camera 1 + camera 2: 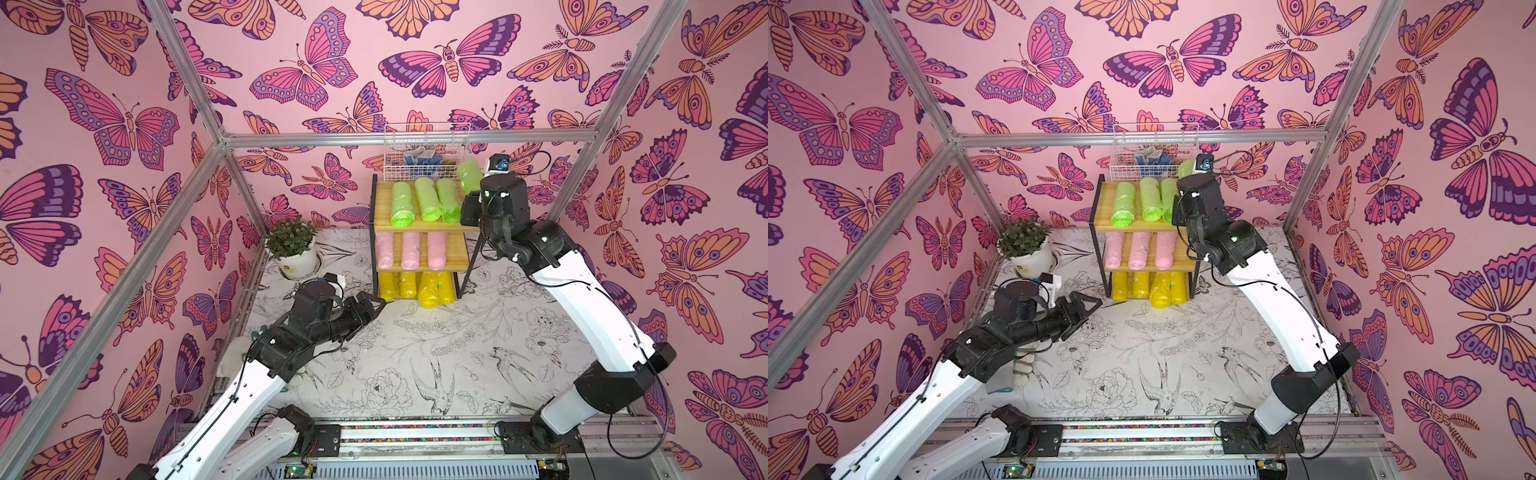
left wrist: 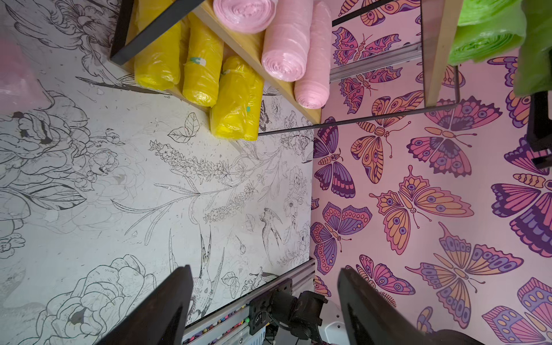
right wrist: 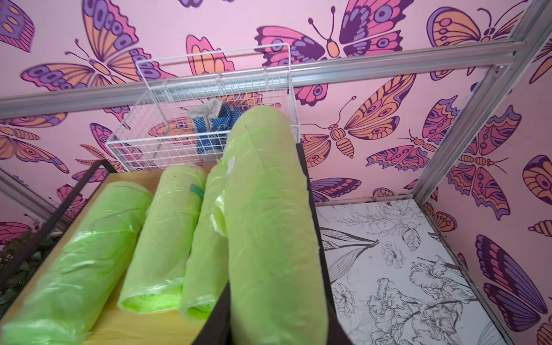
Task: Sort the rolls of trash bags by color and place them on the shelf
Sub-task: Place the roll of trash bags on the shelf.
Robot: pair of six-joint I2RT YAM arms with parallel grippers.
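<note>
In both top views the right claw (image 1: 472, 192) is closed on one end of a green roll (image 1: 469, 174), lifted above the right end of the top board of the shelf (image 1: 415, 226). Three green rolls (image 1: 428, 199) lie just left of that claw. Three pink rolls (image 1: 410, 249) and four yellow rolls (image 1: 428, 289) fill the tiers below it, and the wire basket (image 1: 390, 160) stands just beyond it. The left claw (image 1: 1087, 313) hangs spread and empty over the tabletop (image 1: 415, 353), with the yellow rolls close ahead of it.

The left wrist view confirms wide, empty jaws. We cannot identify a pink blur off to one side.

From the right wrist, the green roll (image 3: 268, 224) stretches forward from the claw. It seems to sit over the shelf's black rail (image 3: 313, 215) rather than over bare wood.

Our worry is that, released here, it could tip over that rail and drop to the tabletop, since little free board remains beside the claw. Pushed too far forward, it could knock the basket. Lowered askew, it could shove the neighbouring green rolls toward the front edge.
</note>
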